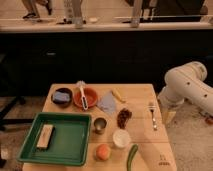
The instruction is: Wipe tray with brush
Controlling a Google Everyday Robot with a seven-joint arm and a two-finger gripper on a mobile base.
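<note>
Brush [83,96] across orange bowl [93,95]; arm [187,86] folded right, gripper in frame.

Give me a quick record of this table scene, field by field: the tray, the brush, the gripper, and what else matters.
tray: green, front-left of the table, a tan block lying in its left part
brush: white, resting across the orange bowl, behind the tray
gripper: open, holding nothing, off the table's right edge, far from the brush
fork: on the table's right side
task state: brush not yet picked up
</note>
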